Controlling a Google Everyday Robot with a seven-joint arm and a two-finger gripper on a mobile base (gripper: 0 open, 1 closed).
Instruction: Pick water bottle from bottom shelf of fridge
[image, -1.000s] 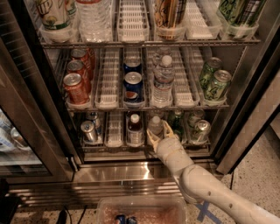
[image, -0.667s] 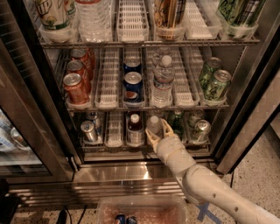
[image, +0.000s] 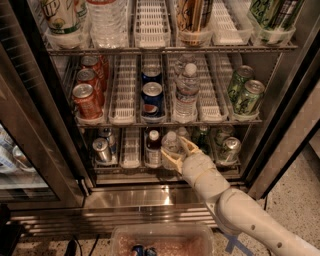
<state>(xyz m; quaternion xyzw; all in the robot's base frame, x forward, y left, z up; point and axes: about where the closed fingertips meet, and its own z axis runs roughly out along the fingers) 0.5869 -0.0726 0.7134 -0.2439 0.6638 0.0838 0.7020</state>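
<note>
Gripper (image: 173, 149) sits at the front of the bottom shelf (image: 131, 161) of the fridge (image: 125, 197), arm reaching up from lower right. Fingers (image: 169, 159) are closed: one runs low across the left front of the water bottle (image: 171, 144), the other is up on its right side. Looks like they clamp it.

Water bottle is held upright, lifted off its lane, white cap visible, just right of the dark-liquid bottle (image: 153, 148) and left of a green bottle (image: 200, 136).

My read for a clean withdrawal:
- Level the jaws if possible. They sit diagonally now, so the grip may tip or twist the bottle.
- Keep the left finger off the dark-liquid bottle. The gap there is tight, and both have white caps, so confirm the clear one.
- Hold gently. Thin plastic will flex, and too much squeeze could pop it out.
- Keep it lifted only enough to clear the lane tray lip, then pull straight out along the lane. The middle shelf (image: 165, 121) is close overhead.
- Watch the wrist against the green bottle during withdrawal.
</note>
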